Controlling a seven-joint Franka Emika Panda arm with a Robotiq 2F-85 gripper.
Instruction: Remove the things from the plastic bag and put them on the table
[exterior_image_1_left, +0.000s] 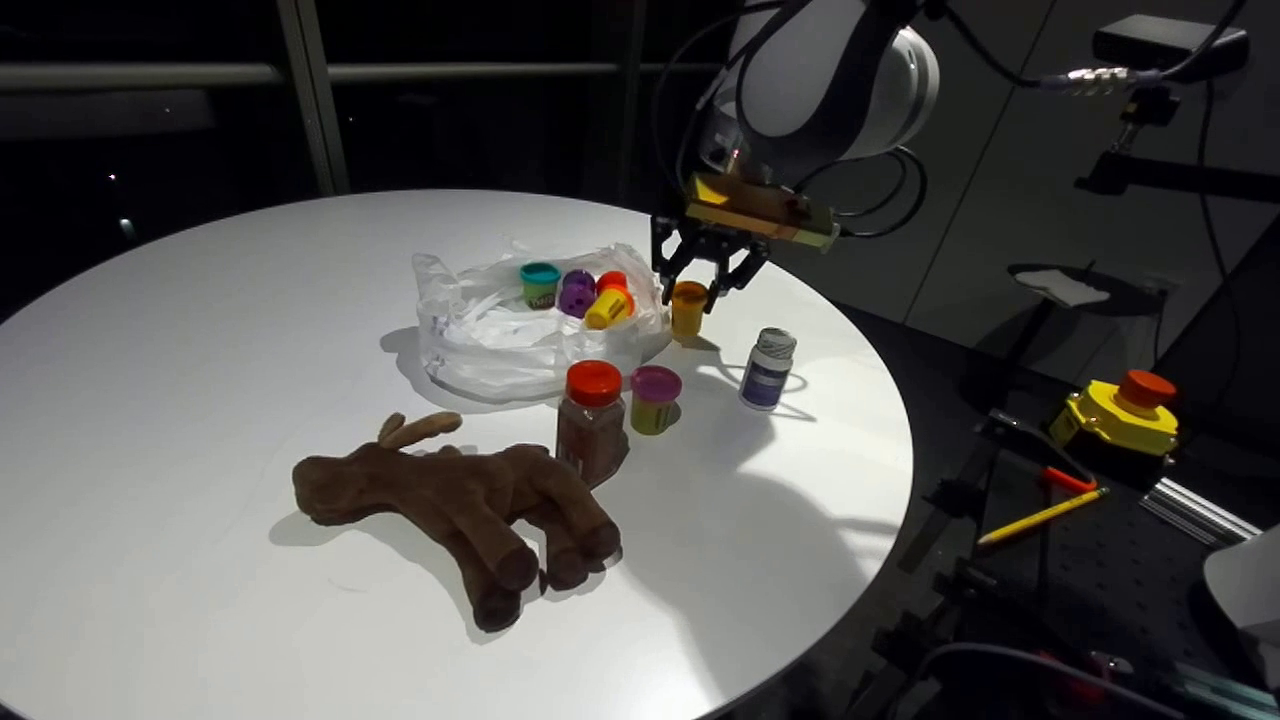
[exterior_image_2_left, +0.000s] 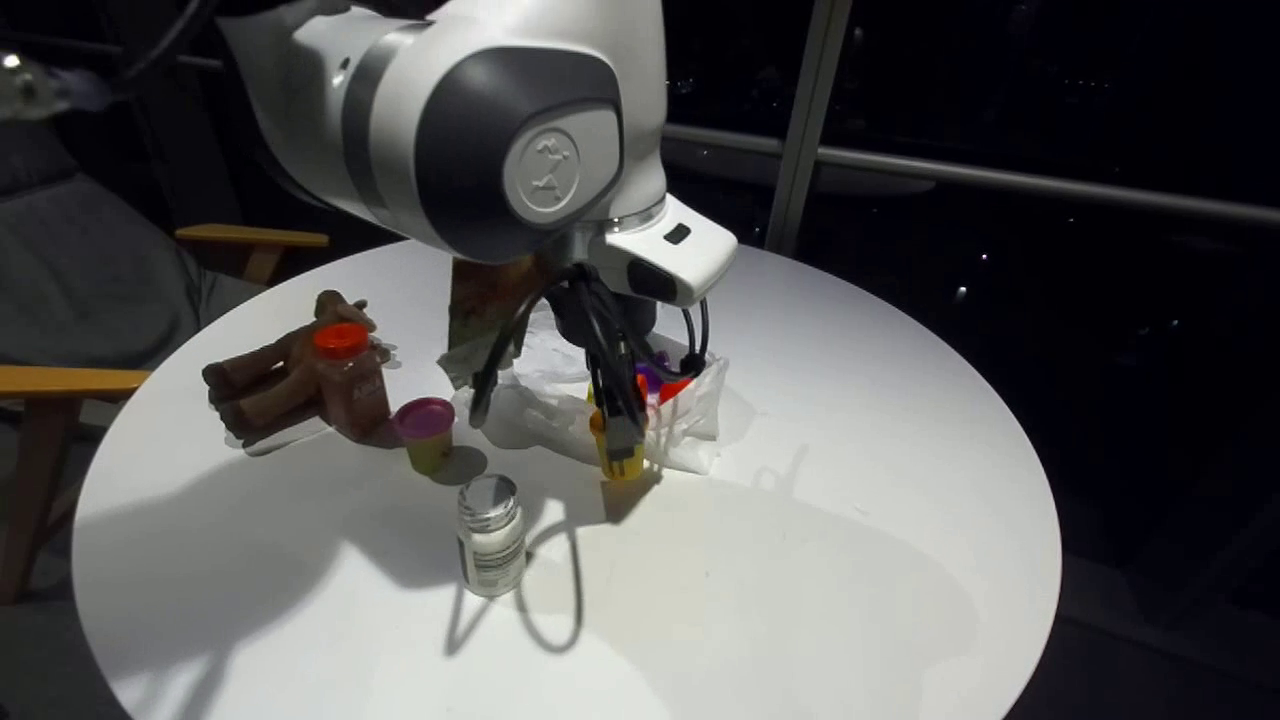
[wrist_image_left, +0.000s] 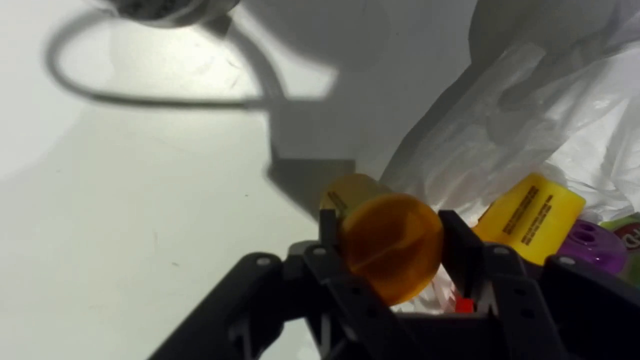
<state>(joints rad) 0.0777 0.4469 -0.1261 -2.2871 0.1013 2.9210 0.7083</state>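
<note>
Tool (wrist_image_left: 390, 223) clamped on orange-lidded jar (wrist_image_left: 387, 247), long axis near upright, just beside bag (wrist_image_left: 500, 140) at right of wrist view; bench (wrist_image_left: 175, 210) contact unclear, set-down likely next.

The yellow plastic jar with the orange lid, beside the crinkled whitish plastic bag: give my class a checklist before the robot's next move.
1. Black fingers closed on the yellow jar: ok.
2. Jar outside the plastic bag: ok.
3. Its base touching the round white table: cannot tell.
4. Plastic bag emptied: not ok; green jar with teal lid inside.
5. Brown plush animal apart from the fingers: ok.
</note>
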